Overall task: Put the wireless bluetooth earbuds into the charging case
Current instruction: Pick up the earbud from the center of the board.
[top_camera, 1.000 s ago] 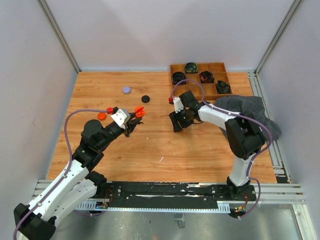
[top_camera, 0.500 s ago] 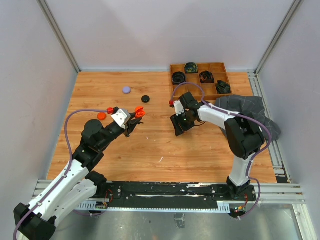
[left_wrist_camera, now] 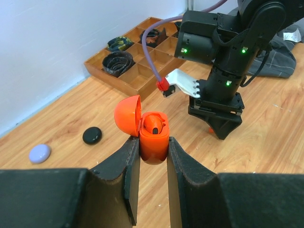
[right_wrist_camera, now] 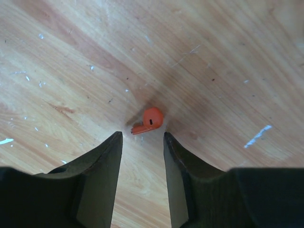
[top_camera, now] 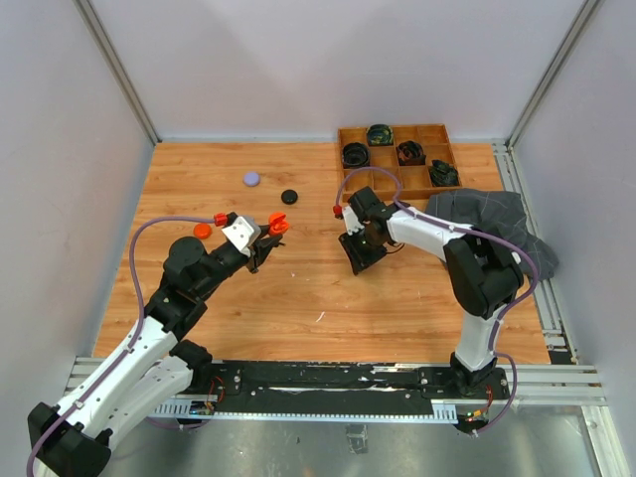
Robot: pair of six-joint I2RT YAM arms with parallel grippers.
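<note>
Centrally, the loose earbud (right_wrist_camera: 151, 118) (orange-red, a rounded bulb with a short stem) lies flat on the surface (right_wrist_camera: 228, 57), just past the fingertips of the right hand (right_wrist_camera: 142, 136) and in line with the gap between them. The right hand is spread; its fingers (right_wrist_camera: 102, 161) stand apart on either side and touch nothing.

By its look the piece is hard, smooth plastic. It is probably very light and apt to skid or flick away if one finger reaches it first. The bulb seems the better place to pinch, across its width, leaving the stem free to enter a socket. The stem lies slantwise across the gap, so a grip on it alone would probably let the piece swivel.

Farther off, the left hand (left_wrist_camera: 153, 142) is pressed onto the lower half of the charging case (left_wrist_camera: 154, 148), holding it upright with the lid (left_wrist_camera: 127, 114) swung back. One seated earbud (left_wrist_camera: 154, 124) already fills a socket (whether a second socket beside it stands free cannot be told). The case is well apart from the right hand, so the piece would need carrying across.
</note>
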